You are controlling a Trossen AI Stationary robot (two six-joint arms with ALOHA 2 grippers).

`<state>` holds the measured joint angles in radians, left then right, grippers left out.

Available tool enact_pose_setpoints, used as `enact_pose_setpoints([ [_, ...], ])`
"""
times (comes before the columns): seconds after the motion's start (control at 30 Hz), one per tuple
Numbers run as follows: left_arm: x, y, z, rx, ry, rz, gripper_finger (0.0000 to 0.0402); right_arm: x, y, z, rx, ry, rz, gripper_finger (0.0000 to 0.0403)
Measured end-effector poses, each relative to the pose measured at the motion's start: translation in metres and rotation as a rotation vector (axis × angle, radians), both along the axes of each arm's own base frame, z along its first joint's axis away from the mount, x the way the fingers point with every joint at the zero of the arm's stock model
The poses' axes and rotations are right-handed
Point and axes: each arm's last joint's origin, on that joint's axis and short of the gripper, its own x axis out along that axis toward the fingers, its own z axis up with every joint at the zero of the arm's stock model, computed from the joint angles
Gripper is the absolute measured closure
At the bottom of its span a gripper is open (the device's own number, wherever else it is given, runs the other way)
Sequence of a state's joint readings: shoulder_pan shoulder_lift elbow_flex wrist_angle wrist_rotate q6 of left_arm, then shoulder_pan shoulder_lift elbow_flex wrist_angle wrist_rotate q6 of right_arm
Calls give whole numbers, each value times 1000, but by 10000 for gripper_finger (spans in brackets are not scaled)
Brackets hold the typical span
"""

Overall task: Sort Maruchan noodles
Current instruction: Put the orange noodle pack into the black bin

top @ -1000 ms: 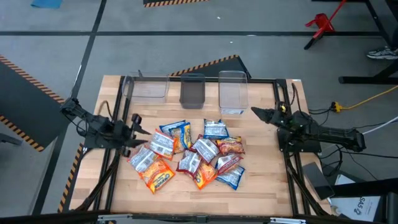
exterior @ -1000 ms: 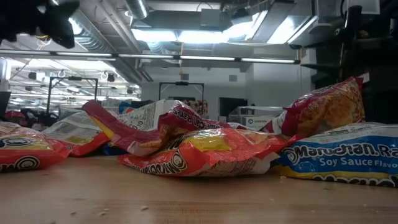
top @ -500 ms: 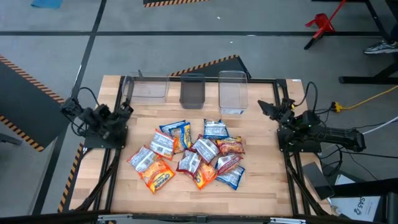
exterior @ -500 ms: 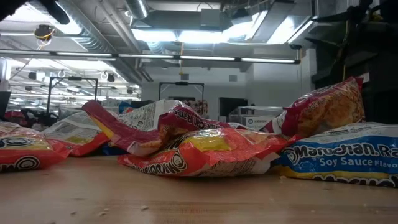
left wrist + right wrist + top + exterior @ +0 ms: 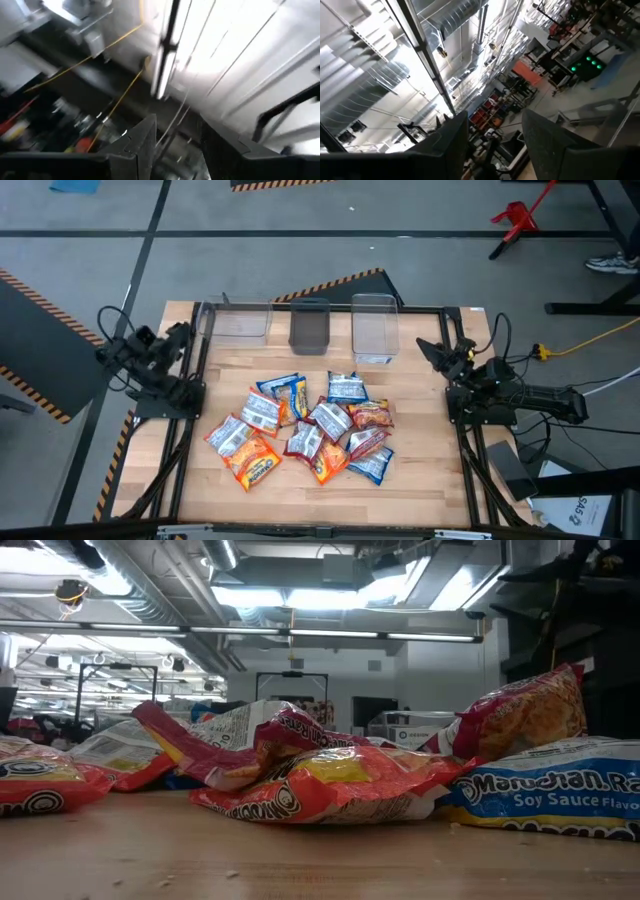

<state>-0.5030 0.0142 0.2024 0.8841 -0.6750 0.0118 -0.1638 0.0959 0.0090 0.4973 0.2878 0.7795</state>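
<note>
The Maruchan noodles lie as a loose heap of overlapping packets on the middle of the wooden table: blue-and-yellow ones, orange ones and red ones. The low view shows an orange packet and a blue one up close. My left gripper stands at the table's left edge, raised and tipped upward, open and empty. My right gripper stands at the right edge, also tipped upward, open and empty. Both are well clear of the heap.
Three bins stand in a row along the far edge: left, middle and right. Bare wood lies between the heap and the bins and along the near edge. Black frame rails run down both table sides.
My left gripper has drawn back from the heap's left side toward the table's far left corner, risen and tipped from pointing at the packets to pointing upward. My right gripper has tipped upward and rolled a little, nearly in place. The packets have not moved.
</note>
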Motion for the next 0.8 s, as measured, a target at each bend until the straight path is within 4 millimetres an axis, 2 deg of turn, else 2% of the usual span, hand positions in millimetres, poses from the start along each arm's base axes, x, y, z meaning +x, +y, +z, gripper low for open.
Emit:
enact_pose_setpoints([
  [0.17, 17, -6, 25, -6, 358, -24, 262, 0, 0, -1, -39, 34, -36, 230],
  [0.27, 30, -14, 40, 47, 567, -50, 262, 1, -1, -3, -48, 66, -55, 230],
  [0.4, 40, -21, 57, 57, 799, -154, 262, 2, -1, -8, -42, 119, -60, 230],
  [0.5, 50, -28, 60, 100, 986, -221, 262, 4, -2, -12, -36, 165, -59, 230],
  [0.63, 63, -38, 62, 150, 1108, -285, 262, 5, -2, -16, -29, 212, -57, 230],
  [0.8, 76, -44, 49, 165, 1253, -331, 262, 6, -2, -22, -21, 277, -55, 230],
])
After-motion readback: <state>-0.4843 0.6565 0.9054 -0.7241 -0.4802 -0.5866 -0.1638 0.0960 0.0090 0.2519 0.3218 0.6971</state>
